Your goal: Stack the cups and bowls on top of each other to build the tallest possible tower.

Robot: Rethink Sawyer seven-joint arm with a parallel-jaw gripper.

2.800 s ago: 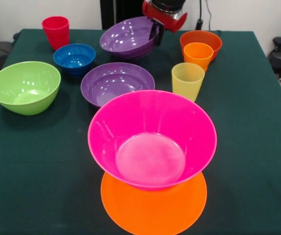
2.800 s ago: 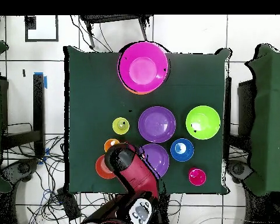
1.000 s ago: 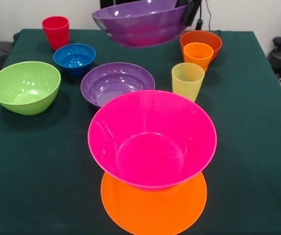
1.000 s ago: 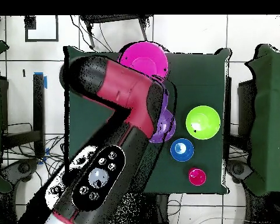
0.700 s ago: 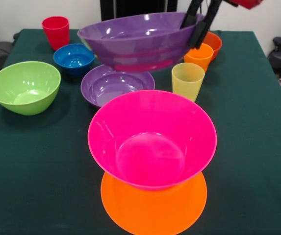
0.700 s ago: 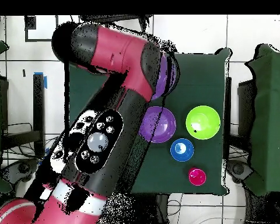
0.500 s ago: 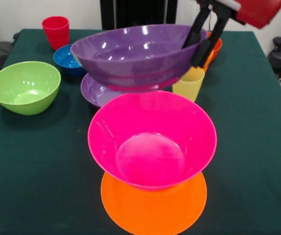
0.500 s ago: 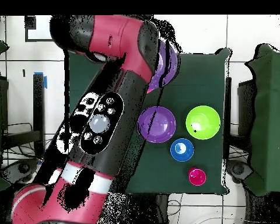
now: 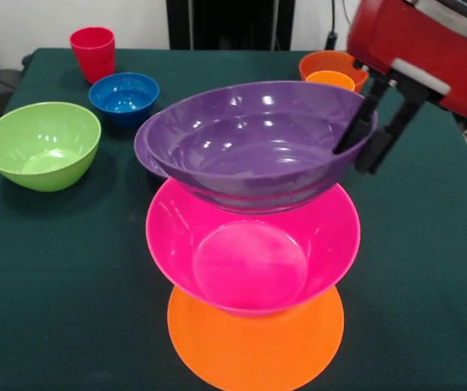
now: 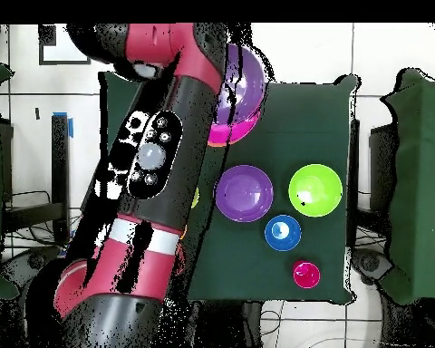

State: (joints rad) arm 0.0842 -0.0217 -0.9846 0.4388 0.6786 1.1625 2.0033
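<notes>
The tool [image 9: 365, 138] pinches a glossy purple plastic bowl [image 9: 249, 142] by its rim above the pink-on-orange tower [image 9: 253, 269] (2 bowls so far); other bowls and cups remain loose.

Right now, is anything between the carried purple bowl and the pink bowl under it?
Nothing: in the front view the purple bowl, held by the claw, hangs directly above the empty pink bowl.

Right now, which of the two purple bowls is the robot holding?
The purple bowl above the pink bowl, gripper pinching its rim; the other purple bowl sits on the table.

arm [image 10: 158, 154] across table [image 10: 303, 118] | purple bowl [image 10: 241, 91] over pink bowl [image 10: 223, 136]
</notes>
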